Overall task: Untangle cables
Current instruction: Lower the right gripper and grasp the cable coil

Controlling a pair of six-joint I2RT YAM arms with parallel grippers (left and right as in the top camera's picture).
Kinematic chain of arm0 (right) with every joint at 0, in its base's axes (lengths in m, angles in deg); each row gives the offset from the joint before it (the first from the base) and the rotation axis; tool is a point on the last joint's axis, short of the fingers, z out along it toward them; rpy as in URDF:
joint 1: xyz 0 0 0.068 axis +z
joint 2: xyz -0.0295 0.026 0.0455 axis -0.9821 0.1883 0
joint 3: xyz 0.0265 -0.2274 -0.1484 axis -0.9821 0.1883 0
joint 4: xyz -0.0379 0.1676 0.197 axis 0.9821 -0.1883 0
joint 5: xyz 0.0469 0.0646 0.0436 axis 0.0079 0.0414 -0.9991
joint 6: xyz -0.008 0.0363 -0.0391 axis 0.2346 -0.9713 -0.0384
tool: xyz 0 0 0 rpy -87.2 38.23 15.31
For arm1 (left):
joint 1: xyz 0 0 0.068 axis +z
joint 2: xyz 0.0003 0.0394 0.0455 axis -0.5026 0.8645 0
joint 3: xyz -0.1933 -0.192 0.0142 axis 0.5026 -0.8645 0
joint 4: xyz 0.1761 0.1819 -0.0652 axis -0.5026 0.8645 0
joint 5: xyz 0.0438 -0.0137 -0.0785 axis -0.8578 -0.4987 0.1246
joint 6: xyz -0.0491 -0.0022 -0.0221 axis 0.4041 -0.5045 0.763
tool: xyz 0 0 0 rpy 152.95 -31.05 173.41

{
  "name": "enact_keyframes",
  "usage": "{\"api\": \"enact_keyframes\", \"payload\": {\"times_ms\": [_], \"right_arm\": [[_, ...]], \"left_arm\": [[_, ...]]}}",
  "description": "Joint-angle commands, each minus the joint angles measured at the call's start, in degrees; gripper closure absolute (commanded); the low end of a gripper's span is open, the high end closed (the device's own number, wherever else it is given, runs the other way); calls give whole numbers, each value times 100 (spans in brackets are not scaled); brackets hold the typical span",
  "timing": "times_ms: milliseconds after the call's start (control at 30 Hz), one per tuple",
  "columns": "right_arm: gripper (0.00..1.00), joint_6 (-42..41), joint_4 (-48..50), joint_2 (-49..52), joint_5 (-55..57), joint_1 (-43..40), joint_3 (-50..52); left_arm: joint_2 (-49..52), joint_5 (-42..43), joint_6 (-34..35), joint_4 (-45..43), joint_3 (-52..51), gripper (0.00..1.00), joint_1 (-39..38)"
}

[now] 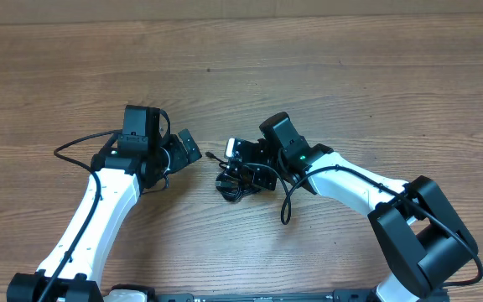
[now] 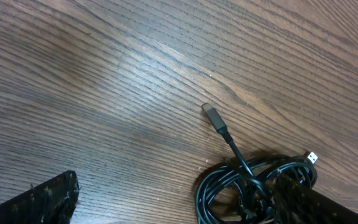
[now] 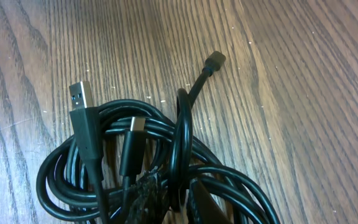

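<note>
One bundle: the cables [image 1: 237,178] are bunched in a small coil near the middle of the tabletop [image 1: 350,67], nothing pulled loose yet.
Left jaws: spread wide with nothing between them, parked just beside the coil.
Right jaws: nearly together, sitting down in the coil with a strand between them. Whether it's actually pinched can't be told.
Loose ends: a flat plug [image 3: 79,93] is laid over the loops, and a small plug [image 3: 216,60] sticks out onto bare wood.
Best bet: the sticking-out end should probably be taken by the left jaws and drawn off slowly while the coil is held down.
Watch out: the loops could be cinched tighter if it's yanked.
</note>
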Motion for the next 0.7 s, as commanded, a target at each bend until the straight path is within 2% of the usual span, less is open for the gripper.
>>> {"api": "enact_keyframes", "payload": {"times_ms": [0, 633, 667], "right_arm": [[86, -20, 68, 50, -70, 0, -28], [87, -24, 157, 258, -59, 107, -31], [89, -24, 157, 258, -44, 107, -31]], "left_arm": [[31, -76, -116, -24, 107, 0, -2], [31, -72, -114, -24, 107, 0, -2], [31, -74, -114, -24, 107, 0, -2]]}}
